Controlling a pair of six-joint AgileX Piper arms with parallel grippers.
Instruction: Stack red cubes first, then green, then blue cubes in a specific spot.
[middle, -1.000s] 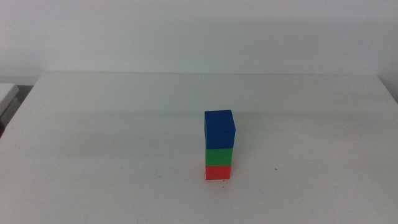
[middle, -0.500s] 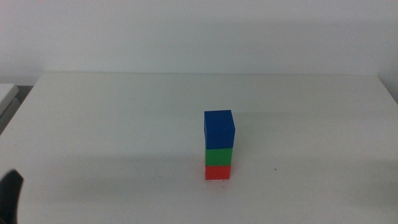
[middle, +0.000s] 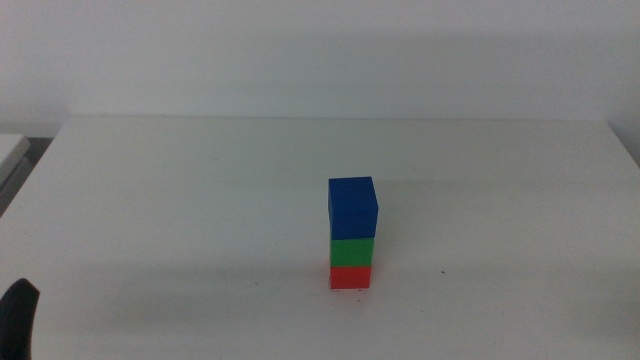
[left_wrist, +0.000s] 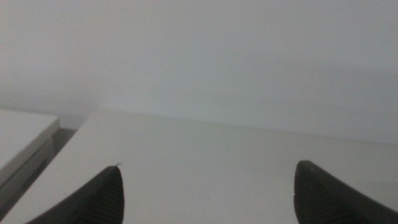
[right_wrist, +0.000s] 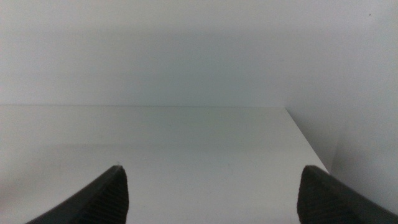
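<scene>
**Three-cube stack standing on the desk, both claws clear**

The red cube sits at the base of the stack, resting directly on the white desk. The green cube lies squarely on top of it, and the blue cube lies on top of the green one. All three stand upright in one column, faces roughly aligned, with no visible overhang from the middle view. The stack stands a little right of the desk's centre line and nearer the desk's front edge than its far edge. A tiny dark speck marks the desk surface near the stack, on the side toward the right edge.

Nothing touches the stack. The bare desk surface surrounds it on all sides.

The left claw is positioned well apart from the stack, at the desk's front left corner; in the middle view only a dark tip of it shows at that corner. In the left wrist view its two jaws stand wide apart, with nothing between them, and the view looks across the desk toward its far left edge, where a pale grey unit stands just beside the desk.

The right claw does not appear in the middle view. In the right wrist view its two jaws likewise stand wide apart and hold nothing; that view shows bare desk surface, the desk's far right corner and the plain wall behind it.
</scene>
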